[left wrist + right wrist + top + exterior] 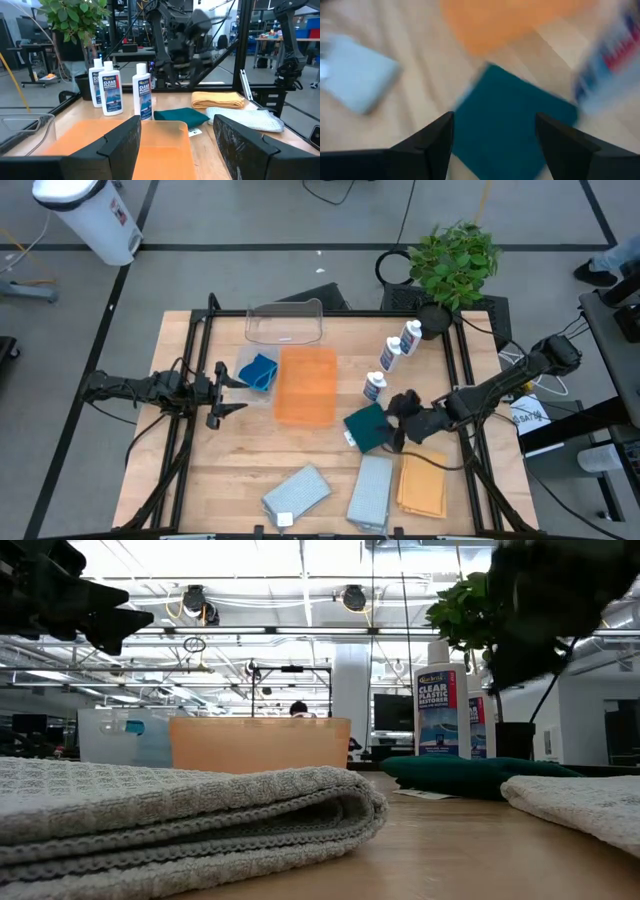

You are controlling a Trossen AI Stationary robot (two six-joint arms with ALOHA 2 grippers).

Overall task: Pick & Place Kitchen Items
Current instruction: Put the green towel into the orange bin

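Green pad [366, 427]: flat on counter [250, 465], right of orange tub [306, 385]
right end effector [397, 423]: over pad, fingers apart, empty
left end effector [232, 391]: left of tub, fingers apart, empty

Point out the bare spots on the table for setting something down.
Bare wood: the front left corner, left of the grey cloth, and between the orange tub and that cloth. Crowded: around the dark green pad, bottles and right end effector.

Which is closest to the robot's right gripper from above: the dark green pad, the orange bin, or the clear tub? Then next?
Right gripper:
1. Dark green pad, just under its fingers.
2. Orange bin, mid-table.
3. Clear tub, at the far edge.
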